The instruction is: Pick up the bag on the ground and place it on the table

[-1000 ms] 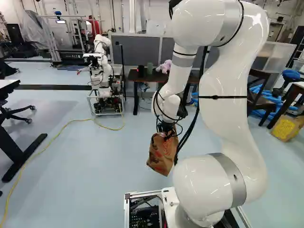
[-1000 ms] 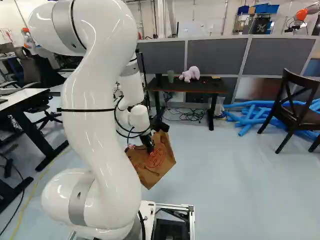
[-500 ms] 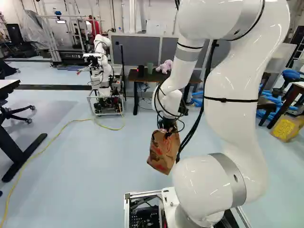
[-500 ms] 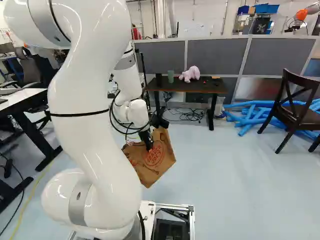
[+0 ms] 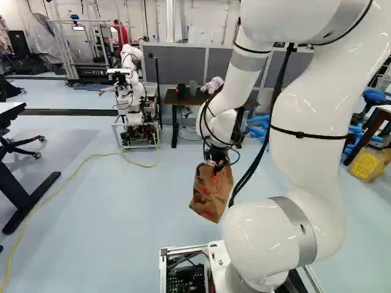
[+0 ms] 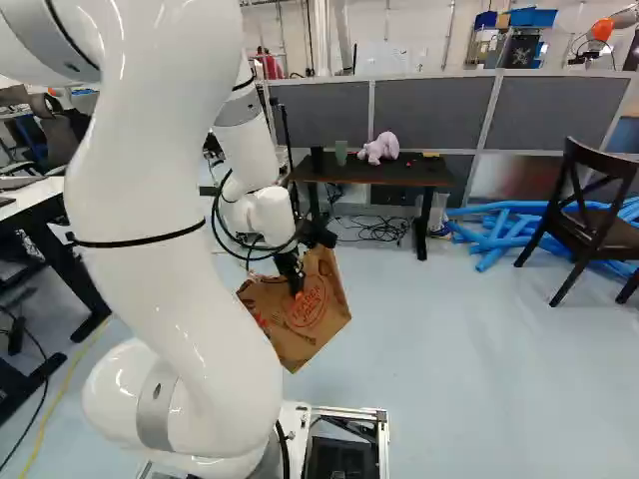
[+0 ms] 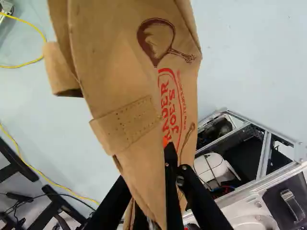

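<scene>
My gripper hangs in the right base view with its fingers shut on the brown paper bag. The bag is held tilted in the air, over the floor. In the wrist view the gripper pinches the printed side of the bag, and the paper hides part of the fingers. One handle of the bag sticks out to the side. Farther off stands the dark table, against the grey partition; the bag is apart from it.
On the table are a pink plush toy and a green cup. Blue tubes lie right of it, near a dark chair. Another robot stands left of the table. A yellow cable crosses the floor.
My arm's upper links have swung back toward the cameras, rightward in the left base view and leftward in the right. The held bag has shifted only slightly. The base has not moved.
</scene>
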